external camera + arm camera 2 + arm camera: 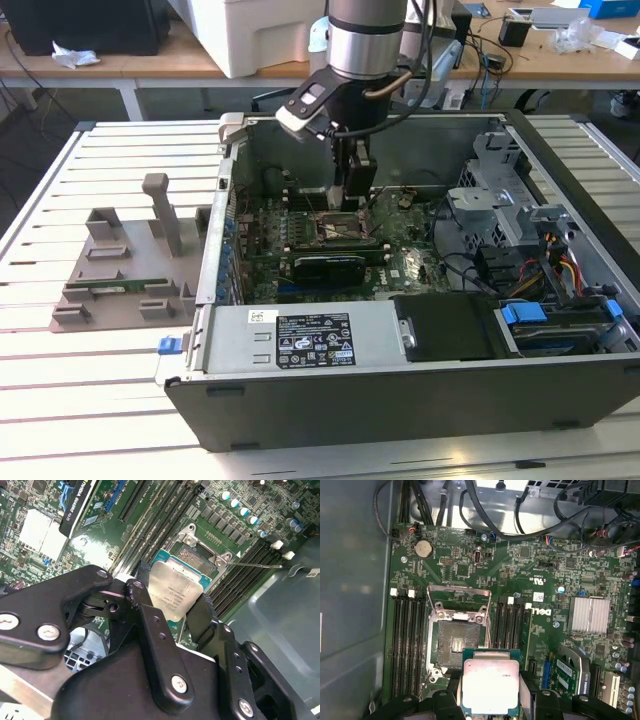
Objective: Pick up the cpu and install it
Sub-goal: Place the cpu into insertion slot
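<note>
In the exterior view, find the gripper (352, 195) at upper centre of the frame, positioned inside the open computer case (400, 400) and just above the motherboard (400, 265). Note the case lying on its side on a slatted white table (60, 380). Toward the exterior view's left, just beside the case, note a grey holder (110, 270) carrying a thin green memory stick (115, 287).

In both wrist views, see the gripper (172, 597) (491, 690) pinching the cpu (175, 590) (491, 685) by two opposite edges between black fingers (142, 610) (456, 692). Observe the silvery top facing the cameras and a green border around it. In the second wrist view, note the cpu held at a tilt above the board, not yet seated.

In the first wrist view, locate the socket (454, 647) just beside the held cpu, uncovered, with its metal retaining frame (460, 602) swung open. Note memory slots (407, 630) in rows on both sides of the socket. Farther off on the same board, see a coin battery (423, 548) and a finned heat sink (590, 615).
</note>
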`<state>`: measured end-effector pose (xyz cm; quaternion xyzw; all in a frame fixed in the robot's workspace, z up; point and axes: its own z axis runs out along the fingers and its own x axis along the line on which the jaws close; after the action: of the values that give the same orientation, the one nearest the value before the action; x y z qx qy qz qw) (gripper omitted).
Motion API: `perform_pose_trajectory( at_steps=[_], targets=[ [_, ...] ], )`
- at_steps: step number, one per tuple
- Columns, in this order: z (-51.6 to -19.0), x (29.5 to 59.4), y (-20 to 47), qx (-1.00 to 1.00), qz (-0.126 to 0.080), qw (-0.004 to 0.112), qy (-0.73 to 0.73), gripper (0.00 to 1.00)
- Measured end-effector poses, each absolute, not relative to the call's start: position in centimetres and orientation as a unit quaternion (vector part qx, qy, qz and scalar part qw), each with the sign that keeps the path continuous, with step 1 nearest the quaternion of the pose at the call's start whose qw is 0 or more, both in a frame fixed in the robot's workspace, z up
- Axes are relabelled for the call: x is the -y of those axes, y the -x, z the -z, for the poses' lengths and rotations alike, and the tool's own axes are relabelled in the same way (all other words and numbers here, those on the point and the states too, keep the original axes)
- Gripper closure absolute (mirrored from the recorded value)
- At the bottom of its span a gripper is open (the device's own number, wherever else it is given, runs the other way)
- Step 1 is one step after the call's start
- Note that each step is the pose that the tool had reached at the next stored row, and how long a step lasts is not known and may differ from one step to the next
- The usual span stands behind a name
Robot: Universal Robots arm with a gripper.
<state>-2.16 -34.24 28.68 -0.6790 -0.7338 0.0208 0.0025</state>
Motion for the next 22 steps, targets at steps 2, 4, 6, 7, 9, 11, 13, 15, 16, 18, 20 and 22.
perform_pose_trajectory(
  at_steps=[2,4,6,7,9,11,13,15,16,18,20,22],
  targets=[
    [-28.5,34.2,2.2,0.734,-0.021,0.003,0.679,0.46],
    [-28.4,34.2,2.2,0.734,-0.021,0.003,0.679,0.46],
    [-28.3,34.2,2.2,0.734,-0.021,0.003,0.679,0.46],
    [-28.3,34.2,2.2,0.734,-0.021,0.003,0.679,0.46],
    [-28.2,34.2,2.2,0.734,-0.021,0.003,0.679,0.46],
    [-28.1,34.2,2.2,0.734,-0.021,0.003,0.679,0.46],
    [-28.1,34.2,2.2,0.734,-0.021,0.003,0.679,0.46],
    [-27.9,34.2,2.2,0.734,-0.021,0.003,0.679,0.46],
    [-27.9,34.2,2.2,0.734,-0.021,0.003,0.679,0.46],
    [-27.8,34.2,2.2,0.734,-0.021,0.003,0.679,0.46],
    [-27.7,34.2,2.2,0.734,-0.021,0.002,0.679,0.46],
    [-27.6,34.2,2.2,0.734,-0.021,0.003,0.679,0.46]
  ],
)
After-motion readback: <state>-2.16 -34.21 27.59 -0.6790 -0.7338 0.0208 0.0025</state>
